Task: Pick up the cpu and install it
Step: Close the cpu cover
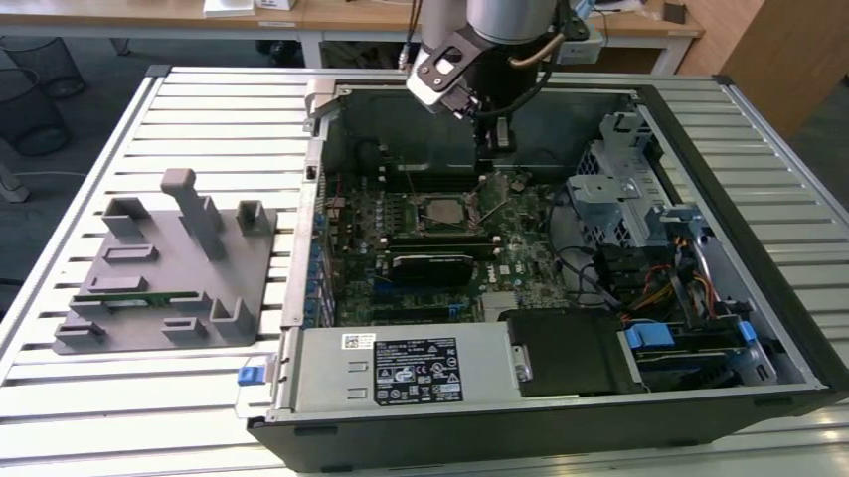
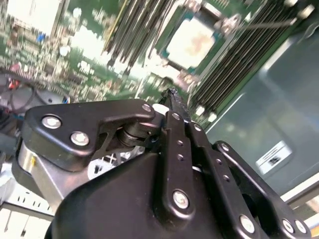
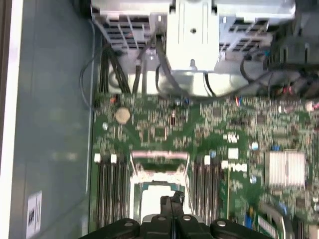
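fingers (image 3: pixel 166 205) closed above cpu (image 2: pixel 191 42), white sticker (image 2: pixel 273 155) nearby.

The cpu (image 2: pixel 192 42) — pale shiny square, green-rimmed — lies flat in the board's socket (image 3: pixel 159 167).

Under my fingers (image 1: pixel 494 139) lies the green motherboard (image 1: pixel 524 263) in the open computer case (image 1: pixel 558 422). Memory slots (image 3: pixel 107 184) flank them on both sides, with a coin battery (image 3: pixel 122 115) ahead. Well apart, a grey fixture (image 1: pixel 159 298) rests on the slatted table (image 1: pixel 159 397).
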You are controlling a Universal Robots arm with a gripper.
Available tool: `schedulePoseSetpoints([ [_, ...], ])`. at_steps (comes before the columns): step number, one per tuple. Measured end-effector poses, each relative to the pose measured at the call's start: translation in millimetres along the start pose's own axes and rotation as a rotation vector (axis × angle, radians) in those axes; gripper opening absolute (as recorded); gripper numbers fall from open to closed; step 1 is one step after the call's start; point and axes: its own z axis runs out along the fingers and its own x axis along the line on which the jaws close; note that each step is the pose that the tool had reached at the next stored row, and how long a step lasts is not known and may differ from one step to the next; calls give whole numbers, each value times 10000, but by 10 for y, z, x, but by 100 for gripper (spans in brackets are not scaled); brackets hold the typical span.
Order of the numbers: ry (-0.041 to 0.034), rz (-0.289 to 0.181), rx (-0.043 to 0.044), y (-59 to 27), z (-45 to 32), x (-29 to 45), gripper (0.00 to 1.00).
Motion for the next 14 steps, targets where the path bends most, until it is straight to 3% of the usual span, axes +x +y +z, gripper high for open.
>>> schedulePoseSetpoints([
  [9, -1, -33, 58, 362, 53, -1, 11],
  [14, -1, -52, 87, 466, 95, 21, 11],
])
